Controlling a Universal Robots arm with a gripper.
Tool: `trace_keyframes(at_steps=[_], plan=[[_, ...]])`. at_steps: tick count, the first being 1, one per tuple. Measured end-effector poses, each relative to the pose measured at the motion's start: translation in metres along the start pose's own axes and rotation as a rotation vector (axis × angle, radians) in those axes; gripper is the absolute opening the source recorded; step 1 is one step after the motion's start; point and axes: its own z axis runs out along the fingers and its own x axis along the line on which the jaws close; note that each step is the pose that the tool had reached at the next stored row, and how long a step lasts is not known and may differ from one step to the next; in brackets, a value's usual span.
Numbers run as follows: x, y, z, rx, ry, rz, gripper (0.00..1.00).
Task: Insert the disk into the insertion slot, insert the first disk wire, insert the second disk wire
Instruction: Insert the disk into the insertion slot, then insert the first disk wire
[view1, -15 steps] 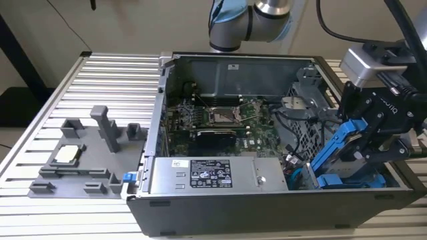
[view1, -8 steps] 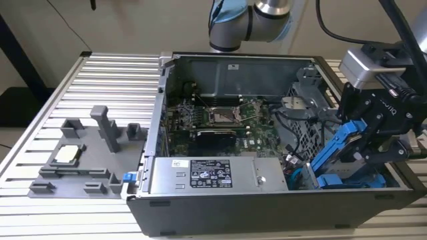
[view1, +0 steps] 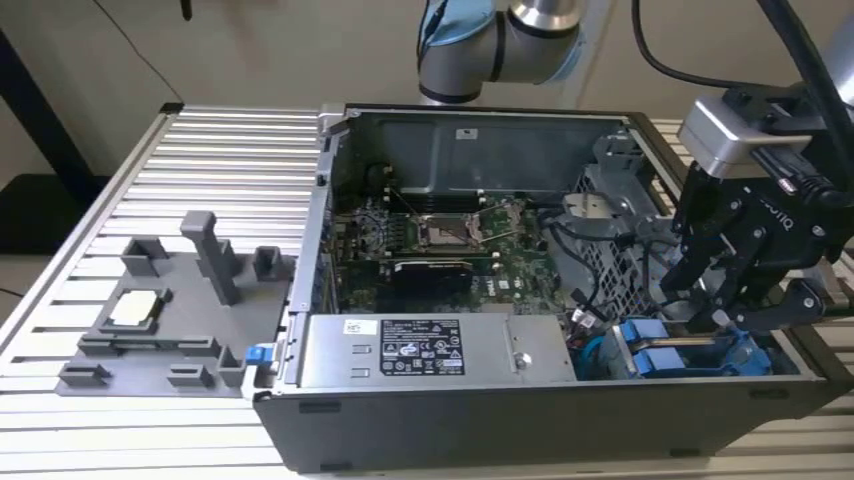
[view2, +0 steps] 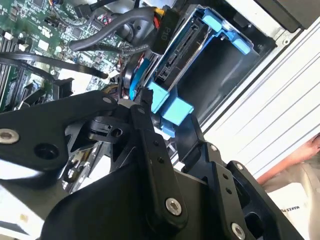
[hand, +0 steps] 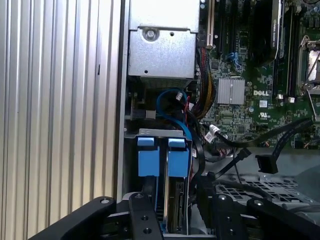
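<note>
The gripper hangs fingers-down from the arm, over the corner of the open computer case at the exterior view's right. Its fingers stand apart, one on either side of the disk. The disk sits upright in its blue carrier inside the insertion slot, directly between and below the fingertips. The carrier's blue tab lies in the gap between the fingers. The motherboard lies beside the slot.

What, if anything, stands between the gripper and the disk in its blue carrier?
Nothing visible. The gripper is right at the disk, which sits in the insertion slot; a loose black cable lies off to the side toward the motherboard, not between them.
</note>
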Motion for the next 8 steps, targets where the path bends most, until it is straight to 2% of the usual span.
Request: trace_keyframes(at_steps=[7, 8], plan=[[-0.0001, 0.0, 0.0, 0.0002, 0.0005, 0.0, 0.47], [-0.0001, 0.0, 0.0001, 0.0009, -0.0023, 0.0, 0.47]])
